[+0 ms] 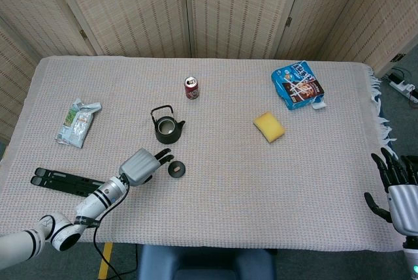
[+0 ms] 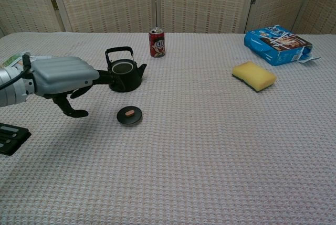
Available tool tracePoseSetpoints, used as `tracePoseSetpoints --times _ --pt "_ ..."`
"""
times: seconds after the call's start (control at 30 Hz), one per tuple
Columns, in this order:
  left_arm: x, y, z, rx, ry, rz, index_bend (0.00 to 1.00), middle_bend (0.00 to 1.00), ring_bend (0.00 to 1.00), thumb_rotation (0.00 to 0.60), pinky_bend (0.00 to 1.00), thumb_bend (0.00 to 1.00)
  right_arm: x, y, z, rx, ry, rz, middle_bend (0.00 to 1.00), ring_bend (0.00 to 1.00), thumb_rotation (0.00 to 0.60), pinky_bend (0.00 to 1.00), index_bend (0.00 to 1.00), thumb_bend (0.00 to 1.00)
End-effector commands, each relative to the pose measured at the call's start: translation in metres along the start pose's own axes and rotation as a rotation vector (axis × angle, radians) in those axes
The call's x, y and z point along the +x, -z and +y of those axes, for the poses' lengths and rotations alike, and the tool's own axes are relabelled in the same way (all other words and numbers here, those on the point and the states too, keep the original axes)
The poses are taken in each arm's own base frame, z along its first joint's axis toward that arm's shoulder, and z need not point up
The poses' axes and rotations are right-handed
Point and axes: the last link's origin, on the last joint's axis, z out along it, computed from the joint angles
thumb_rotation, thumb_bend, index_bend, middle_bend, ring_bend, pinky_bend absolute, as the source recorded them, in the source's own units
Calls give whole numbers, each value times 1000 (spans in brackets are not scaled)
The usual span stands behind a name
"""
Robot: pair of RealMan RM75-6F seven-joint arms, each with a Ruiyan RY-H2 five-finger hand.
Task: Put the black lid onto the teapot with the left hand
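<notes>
The black lid (image 1: 176, 169) (image 2: 129, 115), round with a small tan knob, lies flat on the cloth in front of the teapot. The black teapot (image 1: 166, 128) (image 2: 124, 72) stands upright and uncovered, handle raised. My left hand (image 1: 143, 164) (image 2: 62, 79) hovers above the cloth just left of the lid, fingers spread toward it, holding nothing. My right hand (image 1: 396, 186) is at the table's right edge, fingers apart and empty; the chest view does not show it.
A red can (image 1: 191, 87) stands behind the teapot. A yellow sponge (image 1: 269, 126) and a blue snack bag (image 1: 298, 85) lie to the right. A white-green packet (image 1: 77, 122) lies at the left. A black flat stand (image 1: 65, 181) lies near the front left edge.
</notes>
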Motion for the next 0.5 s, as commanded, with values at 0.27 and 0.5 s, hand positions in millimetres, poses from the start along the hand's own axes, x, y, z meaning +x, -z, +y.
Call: tracePoseSetpoints --times 0.27,0.5 --pt "-6 -22 18 -37 -52 -24 167 117 695 600 716 284 -1 1 1 -6 -4 -7 37 140 600 0 0 348" --pt "-8 -30 28 -58 -63 -20 195 153 707 600 716 284 -2 3 3 -15 -6 -11 37 143 600 0 0 348"
